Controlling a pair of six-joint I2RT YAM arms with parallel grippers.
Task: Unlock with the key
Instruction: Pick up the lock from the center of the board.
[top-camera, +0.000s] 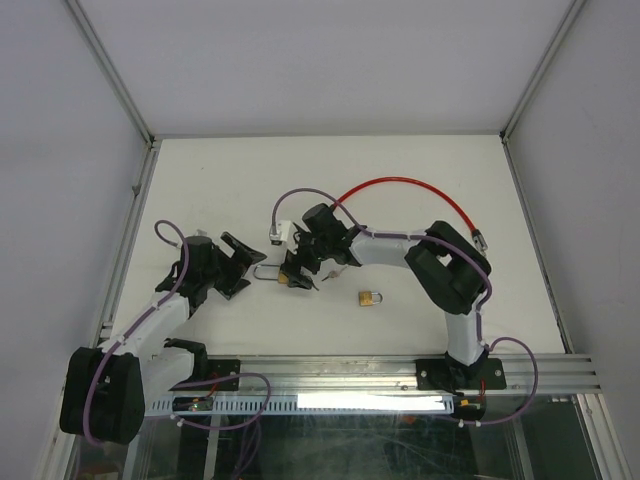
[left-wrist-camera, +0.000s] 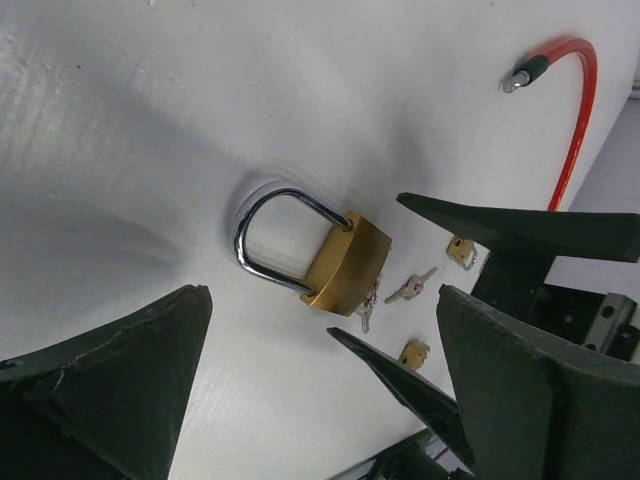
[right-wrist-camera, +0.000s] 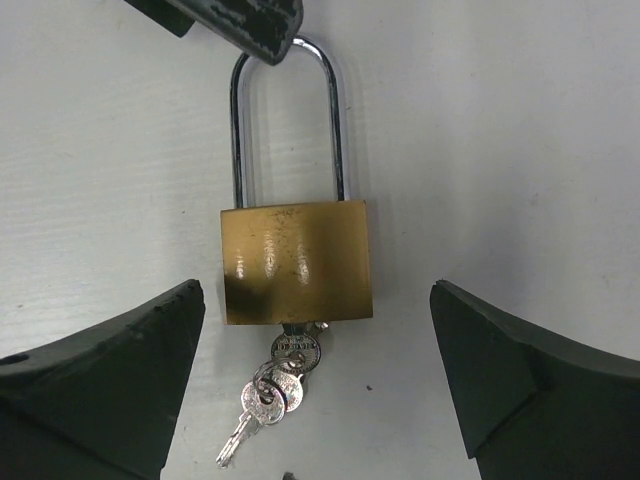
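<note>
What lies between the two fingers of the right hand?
The brass padlock, lying flat, with a key in its bottom; the right wrist view shows it.

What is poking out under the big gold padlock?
A small silver key sits in the bottom of the brass padlock, with spare silver keys joined on a ring. Its blade is hidden inside the lock body.

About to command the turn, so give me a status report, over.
Left pincer open; right pincer open, over padlock. Padlock flat on table, key in, shackle looks shut. Nothing blocking; small lock lies apart.
</note>
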